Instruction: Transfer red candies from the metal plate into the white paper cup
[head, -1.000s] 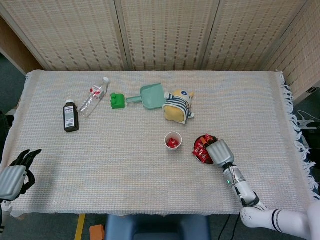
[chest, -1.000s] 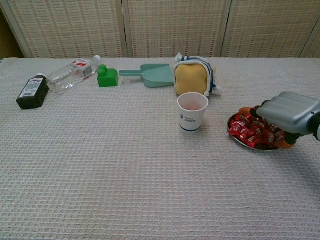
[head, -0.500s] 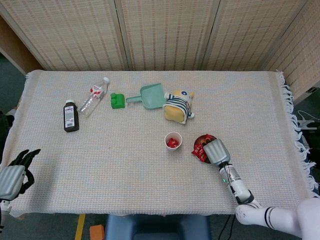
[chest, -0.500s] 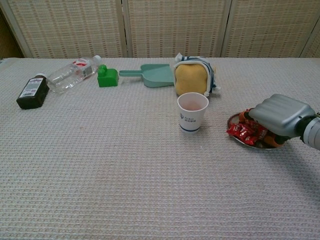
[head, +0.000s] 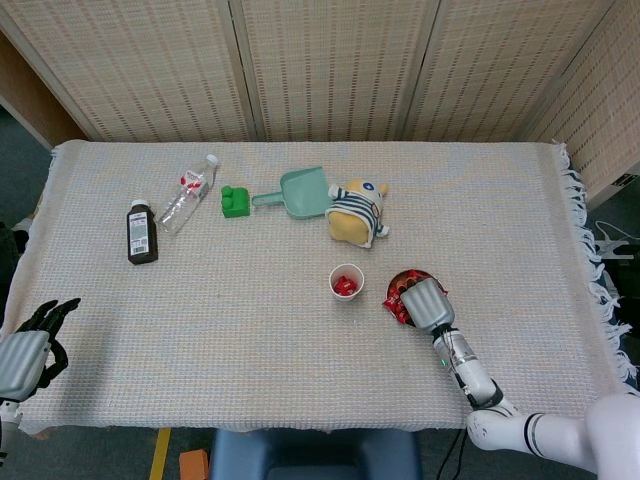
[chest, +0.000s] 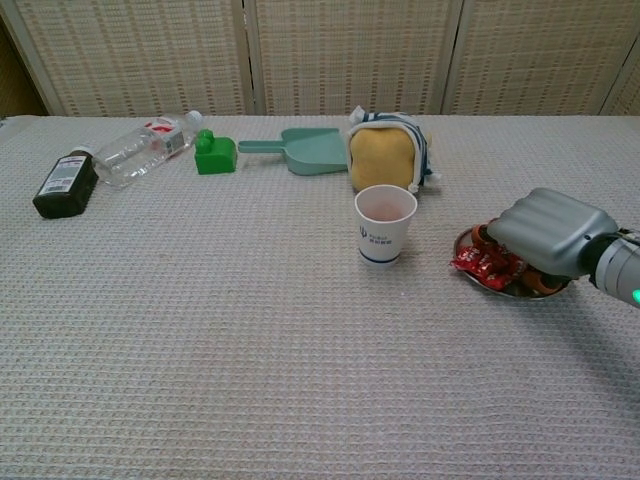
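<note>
The white paper cup (head: 346, 281) (chest: 385, 223) stands mid-table with a few red candies in it. Just to its right is the metal plate (head: 409, 274) (chest: 468, 276), heaped with red candies (head: 397, 301) (chest: 481, 262). My right hand (head: 424, 303) (chest: 548, 230) lies over the plate, back up, with its fingers down among the candies. The fingers are hidden, so a hold on a candy cannot be made out. My left hand (head: 30, 350) hangs off the table's near left edge with its fingers spread, holding nothing.
Along the far side lie a dark bottle (head: 141, 232) (chest: 65, 185), a clear water bottle (head: 190, 193) (chest: 145, 148), a green block (head: 235, 201) (chest: 215, 155), a teal scoop (head: 300, 192) (chest: 305, 150) and a yellow plush toy (head: 355, 213) (chest: 388, 150) behind the cup.
My right hand has slid left and dropped lower over the plate, covering more of the candies. The left hand has stayed put.
</note>
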